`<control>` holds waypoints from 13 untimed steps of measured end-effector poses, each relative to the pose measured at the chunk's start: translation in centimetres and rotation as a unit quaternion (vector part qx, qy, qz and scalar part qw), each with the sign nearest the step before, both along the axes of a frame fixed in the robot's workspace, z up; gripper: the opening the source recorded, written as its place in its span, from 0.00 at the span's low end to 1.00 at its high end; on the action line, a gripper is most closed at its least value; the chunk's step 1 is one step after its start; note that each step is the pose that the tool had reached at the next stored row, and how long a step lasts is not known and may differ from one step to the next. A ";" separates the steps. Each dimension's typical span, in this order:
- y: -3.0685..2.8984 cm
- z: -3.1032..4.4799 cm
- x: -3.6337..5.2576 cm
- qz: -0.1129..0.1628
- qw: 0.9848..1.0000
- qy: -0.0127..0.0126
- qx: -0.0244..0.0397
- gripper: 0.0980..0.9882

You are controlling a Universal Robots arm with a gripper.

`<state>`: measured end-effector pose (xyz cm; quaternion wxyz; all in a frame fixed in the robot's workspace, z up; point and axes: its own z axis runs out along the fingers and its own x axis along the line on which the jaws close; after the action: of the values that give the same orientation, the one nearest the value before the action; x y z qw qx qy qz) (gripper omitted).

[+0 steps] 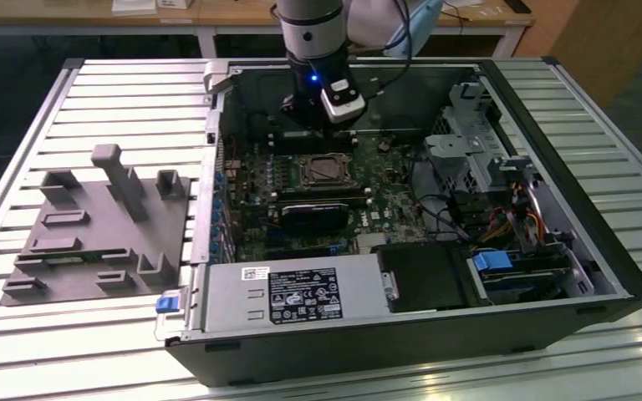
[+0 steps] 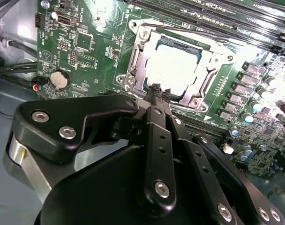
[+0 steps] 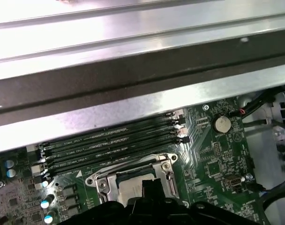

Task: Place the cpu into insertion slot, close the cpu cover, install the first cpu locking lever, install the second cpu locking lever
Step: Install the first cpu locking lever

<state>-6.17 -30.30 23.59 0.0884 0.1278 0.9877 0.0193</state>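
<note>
Your gripper (image 2: 156,89) hangs low inside the open case (image 1: 588,251), right over the slot (image 1: 323,170) in the exterior view, near the case's far wall. In the second wrist view the black fingers (image 2: 155,112) come together at their tips, pinched shut with nothing between them that you can see, and those tips sit at the near edge of the slot (image 2: 177,65). The cpu (image 2: 173,63) is down in the slot, its pale silver top glaring under the light. The cover (image 2: 138,61) lies flat around it, framing the chip through its square window. Whether either locking lever is hooked, you cannot tell from here. In the first wrist view you see the cover (image 3: 133,176) again with the chip (image 3: 128,187) inside it, the finger tips (image 3: 149,187) dark just over its edge, and the long black memory slots (image 3: 109,145) running just beside the socket. A coin cell (image 3: 221,123) sits on the green board (image 3: 213,159) well off to the side. Back in the exterior view, a grey fixture (image 1: 98,234) rests on the slatted table (image 1: 31,351) at the exterior view's left, well apart from the case.
</note>
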 end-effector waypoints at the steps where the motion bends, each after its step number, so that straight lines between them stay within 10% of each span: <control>1: 0.00 0.13 0.00 0.000 1.000 0.000 0.000 0.00; 8: 0.00 0.25 0.03 0.000 1.000 0.001 0.000 0.00; 13: -0.04 0.20 0.43 0.000 1.000 0.022 0.000 0.00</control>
<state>-5.75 -30.35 23.80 0.0665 0.1282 0.9894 0.0164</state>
